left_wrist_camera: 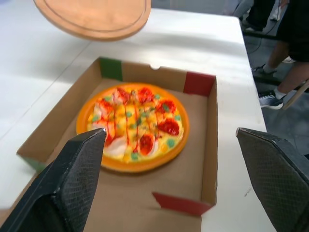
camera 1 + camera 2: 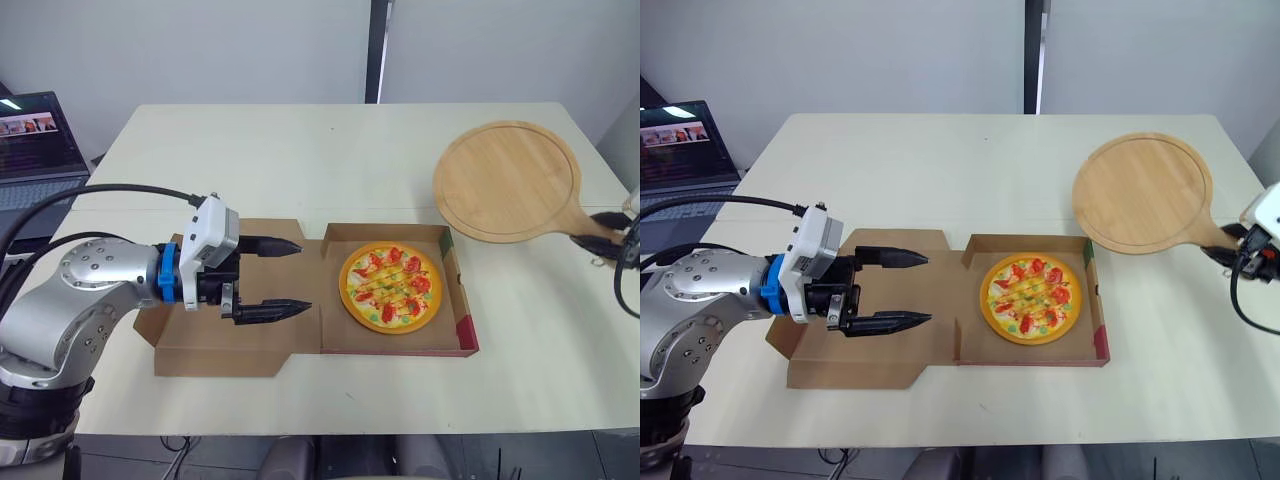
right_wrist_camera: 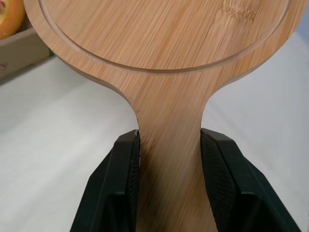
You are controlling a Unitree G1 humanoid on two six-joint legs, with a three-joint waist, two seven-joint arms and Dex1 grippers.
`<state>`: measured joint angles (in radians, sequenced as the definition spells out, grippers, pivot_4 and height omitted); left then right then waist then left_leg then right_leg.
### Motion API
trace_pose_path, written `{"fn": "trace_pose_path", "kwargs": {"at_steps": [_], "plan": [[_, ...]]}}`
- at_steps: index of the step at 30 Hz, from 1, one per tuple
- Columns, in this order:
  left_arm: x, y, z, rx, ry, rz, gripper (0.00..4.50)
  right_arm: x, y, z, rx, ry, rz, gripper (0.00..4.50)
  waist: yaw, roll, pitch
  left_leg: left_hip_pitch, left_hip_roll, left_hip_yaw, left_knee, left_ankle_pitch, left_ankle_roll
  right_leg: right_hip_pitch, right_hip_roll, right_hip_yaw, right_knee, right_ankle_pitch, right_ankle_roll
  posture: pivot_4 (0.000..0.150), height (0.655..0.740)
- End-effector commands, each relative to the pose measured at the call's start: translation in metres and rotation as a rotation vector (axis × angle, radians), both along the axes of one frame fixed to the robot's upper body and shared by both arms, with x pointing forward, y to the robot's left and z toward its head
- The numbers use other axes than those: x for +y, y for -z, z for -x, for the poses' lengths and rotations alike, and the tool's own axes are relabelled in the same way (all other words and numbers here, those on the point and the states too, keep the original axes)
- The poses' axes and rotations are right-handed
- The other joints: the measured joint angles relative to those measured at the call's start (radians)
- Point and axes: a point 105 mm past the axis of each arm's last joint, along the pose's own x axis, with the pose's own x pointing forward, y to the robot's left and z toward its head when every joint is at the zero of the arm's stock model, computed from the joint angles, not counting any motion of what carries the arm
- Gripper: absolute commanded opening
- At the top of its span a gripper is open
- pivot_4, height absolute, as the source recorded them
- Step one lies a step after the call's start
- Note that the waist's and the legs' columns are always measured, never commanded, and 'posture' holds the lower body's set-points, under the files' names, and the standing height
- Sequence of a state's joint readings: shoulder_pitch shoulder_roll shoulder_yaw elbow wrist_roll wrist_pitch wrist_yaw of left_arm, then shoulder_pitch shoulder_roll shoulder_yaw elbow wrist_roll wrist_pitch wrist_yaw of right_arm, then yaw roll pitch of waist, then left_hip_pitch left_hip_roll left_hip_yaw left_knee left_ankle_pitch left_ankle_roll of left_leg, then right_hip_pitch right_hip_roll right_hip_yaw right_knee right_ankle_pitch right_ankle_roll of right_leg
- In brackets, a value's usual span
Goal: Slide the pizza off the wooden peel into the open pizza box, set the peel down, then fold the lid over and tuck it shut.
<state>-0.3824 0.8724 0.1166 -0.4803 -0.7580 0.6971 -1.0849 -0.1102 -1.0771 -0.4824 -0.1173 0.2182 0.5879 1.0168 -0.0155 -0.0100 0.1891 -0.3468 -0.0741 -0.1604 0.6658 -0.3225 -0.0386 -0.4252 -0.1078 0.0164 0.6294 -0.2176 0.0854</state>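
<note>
Two grippers to note, one per side. Pizza (image 2: 391, 288) sits flat inside the pizza box (image 2: 466, 325), approx ctr of the base, w/ a small gap to the walls all round. Toppings are red, green + white on yellow, w/ an orange rim. Box is open: lid (image 2: 200, 355) lies flat on the table (image 2: 300, 150) on the robot's left of the base, joined at the hinge wall, side flaps spread out. Base walls stand upright, w/ red + green patches near the corners.

Left gripper (image 2: 305, 275) is over the lid, fingers wide apart + empty, tips pointing toward the base + pizza. Tips end just short of the hinge wall. Cant tell if the nearer finger touches the cardboard.

Right gripper (image 3: 170, 134) is clamped on the handle of the wooden peel (image 2: 505, 180), one finger (image 3: 123, 183) on each edge of the neck, just below where it widens into the round blade. Peel's face is bare. It is lifted clear of the table at a tilt, blade toward the far side, on the robot's right of the box. Blade's near edge is close to the box's far right corner but apart from it.

Bkgd: laptop (image 2: 35, 150) w/ lit screen beyond the table's left edge. A person's legs (image 1: 289, 72) show past the table edge in the left wrist view.
</note>
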Motion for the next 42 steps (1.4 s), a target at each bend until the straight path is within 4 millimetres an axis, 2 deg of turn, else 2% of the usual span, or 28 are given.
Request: {"fn": "trace_pose_path", "kwargs": {"at_steps": [1, 5, 7, 10, 16, 21, 27, 29, 30, 34, 39, 42], "plan": [[-0.014, -0.011, 0.004, -0.044, 0.035, 0.036, 4.50, -0.010, -0.012, 0.010, -0.084, 0.100, -0.068, 1.53, 0.006, 0.000, 0.000, 0.000, 0.000, 0.000, 0.000, 0.000, 0.000, 0.000, 0.000, 0.000, 0.000, 0.000, 0.000, 0.150, 0.7350], [-0.026, -0.017, 0.002, -0.063, 0.055, 0.074, 4.50, -0.024, 0.014, 0.019, -0.044, 0.263, -0.207, 1.53, 0.008, 0.000, 0.000, 0.000, 0.000, 0.001, 0.000, 0.000, 0.000, 0.000, 0.000, 0.001, 0.000, 0.001, 0.000, 0.150, 0.7350], [-0.029, -0.019, 0.001, -0.064, 0.061, 0.088, 4.50, -0.026, 0.022, 0.021, -0.031, 0.307, -0.237, 1.53, 0.008, 0.001, 0.000, 0.000, 0.000, 0.001, 0.001, 0.000, 0.000, 0.000, 0.000, 0.001, 0.000, 0.001, 0.000, 0.150, 0.7350], [-0.036, -0.024, 0.001, -0.074, 0.083, 0.113, 4.50, -0.030, 0.046, 0.028, 0.018, 0.376, -0.271, 1.53, 0.010, 0.001, -0.001, 0.001, 0.000, 0.001, 0.001, 0.000, 0.000, 0.000, 0.000, 0.001, 0.001, 0.001, 0.000, 0.150, 0.7350], [-0.044, -0.034, 0.003, -0.076, 0.129, 0.158, 4.50, -0.029, 0.070, 0.030, 0.064, 0.433, -0.313, 1.53, 0.010, 0.002, -0.002, 0.001, 0.000, 0.001, 0.002, 0.000, 0.000, 0.001, 0.000, 0.002, 0.001, 0.001, 0.001, 0.150, 0.7350], [-0.045, -0.032, 0.009, -0.051, 0.179, 0.149, 4.50, -0.033, 0.087, 0.031, 0.117, 0.482, -0.331, 1.53, 0.011, 0.003, -0.002, 0.001, 0.000, 0.001, 0.002, 0.000, 0.000, 0.001, 0.000, 0.001, 0.001, 0.001, 0.001, 0.150, 0.7350], [-0.044, -0.031, 0.008, -0.055, 0.174, 0.150, 4.50, -0.035, 0.087, 0.041, 0.131, 0.460, -0.293, 3.54, 0.012, 0.003, -0.002, 0.001, 0.000, 0.000, 0.003, 0.000, 0.000, 0.002, 0.000, 0.001, 0.001, 0.001, 0.001, 0.150, 0.7350], [-0.040, -0.030, 0.005, -0.058, 0.142, 0.151, 4.50, -0.033, 0.077, 0.048, 0.121, 0.400, -0.263, 4.21, 0.013, 0.003, -0.002, 0.001, 0.000, 0.000, 0.003, 0.000, 0.000, 0.002, 0.000, 0.001, 0.000, 0.001, 0.001, 0.150, 0.7350], [-0.037, -0.030, 0.003, -0.060, 0.123, 0.155, 4.50, -0.029, 0.072, 0.050, 0.110, 0.362, -0.250, 4.48, 0.013, 0.003, -0.002, 0.001, -0.001, 0.000, 0.003, 0.000, 0.000, 0.003, 0.000, 0.001, 0.000, 0.001, 0.001, 0.150, 0.7350], [-0.021, -0.027, -0.008, -0.072, -0.010, 0.181, 4.50, 0.002, 0.040, 0.038, 0.017, 0.159, -0.215, 4.48, 0.003, 0.003, -0.002, 0.002, 0.000, 0.001, 0.005, 0.000, 0.000, 0.004, 0.001, 0.001, 0.000, 0.002, 0.002, 0.150, 0.7350], [0.011, -0.015, -0.015, -0.071, -0.236, 0.216, 4.50, 0.064, 0.019, 0.009, -0.060, -0.148, -0.207, 4.48, -0.016, 0.003, -0.003, 0.004, 0.002, 0.001, 0.005, 0.000, 0.000, 0.005, 0.003, 0.001, 0.001, 0.002, 0.002, 0.150, 0.7350], [0.036, -0.010, -0.011, -0.058, -0.406, 0.305, 4.50, 0.106, 0.011, -0.006, -0.090, -0.355, -0.214, 4.48, -0.018, 0.002, -0.003, 0.003, 0.002, 0.001, 0.006, 0.000, 0.000, 0.004, 0.003, 0.001, 0.000, 0.002, 0.002, 0.150, 0.7350]]}}
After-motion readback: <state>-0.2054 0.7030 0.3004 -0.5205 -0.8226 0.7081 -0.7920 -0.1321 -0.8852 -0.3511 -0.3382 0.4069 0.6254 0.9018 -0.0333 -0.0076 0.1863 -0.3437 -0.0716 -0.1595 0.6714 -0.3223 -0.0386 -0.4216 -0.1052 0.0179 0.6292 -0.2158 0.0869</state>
